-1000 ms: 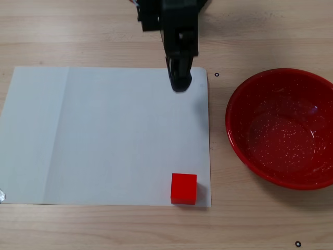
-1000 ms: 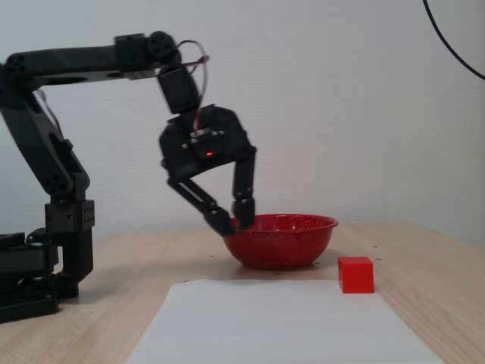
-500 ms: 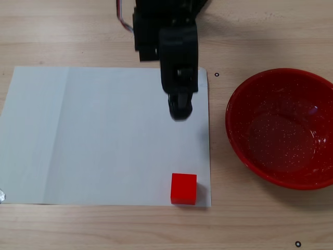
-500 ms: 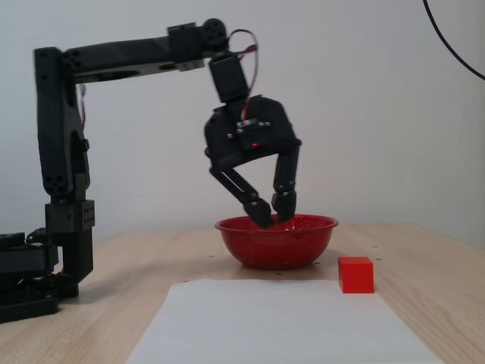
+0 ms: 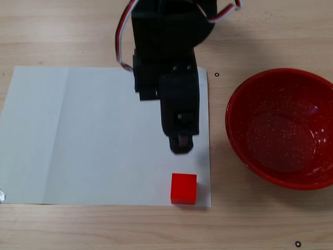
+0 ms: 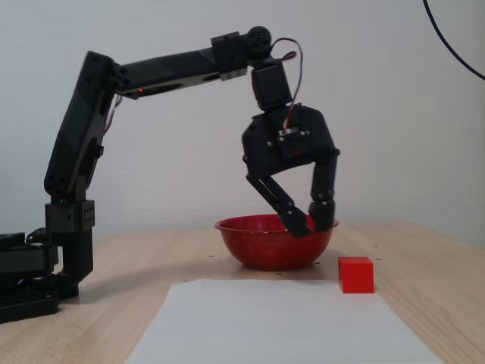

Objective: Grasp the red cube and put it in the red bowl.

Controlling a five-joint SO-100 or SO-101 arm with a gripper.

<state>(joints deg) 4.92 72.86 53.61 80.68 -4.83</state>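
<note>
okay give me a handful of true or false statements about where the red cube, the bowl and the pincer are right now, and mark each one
1. The red cube sits on the white paper sheet near its corner. True.
2. The cube is inside the red bowl. False: the bowl is empty, and the cube lies apart from it on the paper.
3. The pincer is gripping the cube. False: in the side fixed view it hangs above the table, holding nothing.
4. The bowl rests on the bare wooden table, off the paper. True.
5. The pincer fingers are spread wide apart. False: their tips are nearly together.
</note>
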